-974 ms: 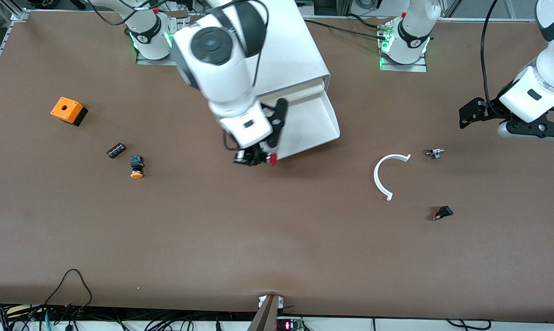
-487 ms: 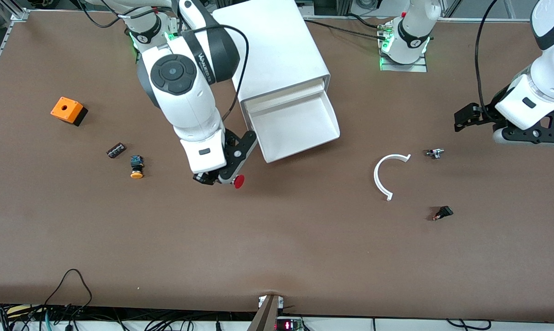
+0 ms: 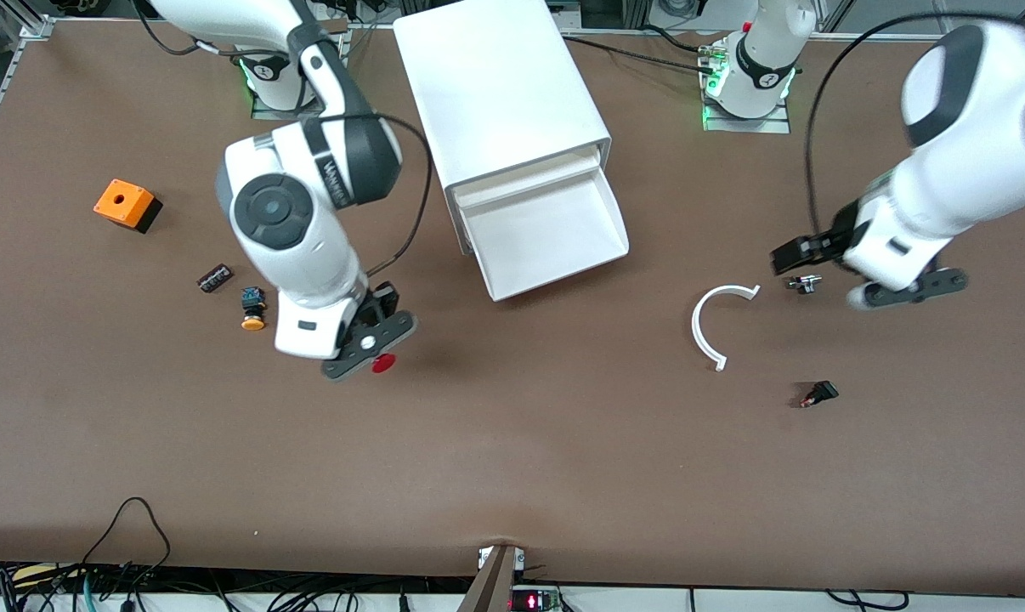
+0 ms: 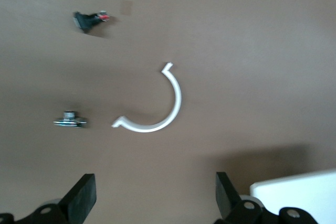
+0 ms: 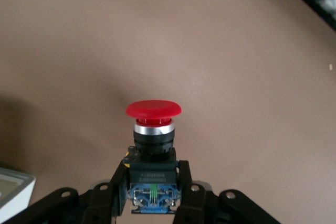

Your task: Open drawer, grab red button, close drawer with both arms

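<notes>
Red cap: the button [image 5: 153, 145] had a round red mushroom cap over a metal collar, a black barrel and a blue-and-black base.
Button place: it was out of the drawer, held in the air over bare table, at about eight o'clock from the cabinet [image 3: 500, 85] in the front view.
Right gripper: the right gripper [image 3: 368, 350] was clamped narrow on the button's blue-and-black base, cap pointing away from the wrist.
Hold: the fingers [image 5: 113, 190] pinched the squarish base, not the cap; I judged that the better place, since its flat sides give the pads something to bear on, while the smooth domed cap would likely slip or depress.
Handling: it looked like hard plastic with a metal ring, so probably light, stiff and not fragile, though top-heavy enough to tip over if set down on its narrow base.
Drawer: the drawer [image 3: 546, 229] stood pulled out of the cabinet, its white tray bare inside; thin plastic, likely light and easy to slide, but apt to skew if pushed at one corner.
Left gripper: the left gripper [image 3: 806, 270] hung with jaws wide and nothing between them, over a small metal part [image 3: 804, 283] beside a white curved strip [image 3: 710, 323], at roughly three o'clock from the drawer.
Next: closing called for a square push on the drawer's front edge, in my judgement.
Other buttons: an orange-capped button [image 3: 253, 310] lay near the right arm.
</notes>
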Robot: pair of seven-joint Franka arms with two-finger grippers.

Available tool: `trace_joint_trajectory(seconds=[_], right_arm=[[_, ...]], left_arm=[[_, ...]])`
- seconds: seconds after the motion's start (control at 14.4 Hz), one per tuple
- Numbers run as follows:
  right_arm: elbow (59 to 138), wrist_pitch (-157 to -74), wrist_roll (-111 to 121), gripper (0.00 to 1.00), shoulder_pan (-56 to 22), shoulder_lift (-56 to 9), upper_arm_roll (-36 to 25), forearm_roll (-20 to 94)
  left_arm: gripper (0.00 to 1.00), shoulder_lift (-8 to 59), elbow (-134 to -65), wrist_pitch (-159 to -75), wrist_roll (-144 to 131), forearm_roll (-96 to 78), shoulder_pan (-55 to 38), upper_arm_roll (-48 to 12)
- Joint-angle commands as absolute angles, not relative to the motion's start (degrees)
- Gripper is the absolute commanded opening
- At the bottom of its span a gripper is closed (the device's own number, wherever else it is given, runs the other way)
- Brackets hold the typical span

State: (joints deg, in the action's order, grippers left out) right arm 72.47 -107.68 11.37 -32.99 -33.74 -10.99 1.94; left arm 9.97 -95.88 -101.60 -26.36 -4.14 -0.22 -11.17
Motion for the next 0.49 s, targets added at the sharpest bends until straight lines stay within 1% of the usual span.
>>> trace_joint_trajectory(seconds=[0.0, 0.28, 0.42], right_arm=[[75.58, -107.58, 8.1, 0.27, -29.72, -32.26, -9.93, 1.67], [80.23, -108.37, 2.93, 0.27, -25.85, -32.6, -9.76, 1.93], [82.34, -109.15, 0.36, 0.27, -24.88, -33.48, -9.76, 1.93]], left_arm=[[1.0, 15.02, -92.02, -104.75, -34.25, -4.75, -2.01, -12.83], [1.0, 21.34, -91.93, -112.92, -42.87, -4.13, -9.74, -12.74], [1.0, 24.07, -91.93, -119.24, -49.01, -3.96, -12.73, -12.74]])
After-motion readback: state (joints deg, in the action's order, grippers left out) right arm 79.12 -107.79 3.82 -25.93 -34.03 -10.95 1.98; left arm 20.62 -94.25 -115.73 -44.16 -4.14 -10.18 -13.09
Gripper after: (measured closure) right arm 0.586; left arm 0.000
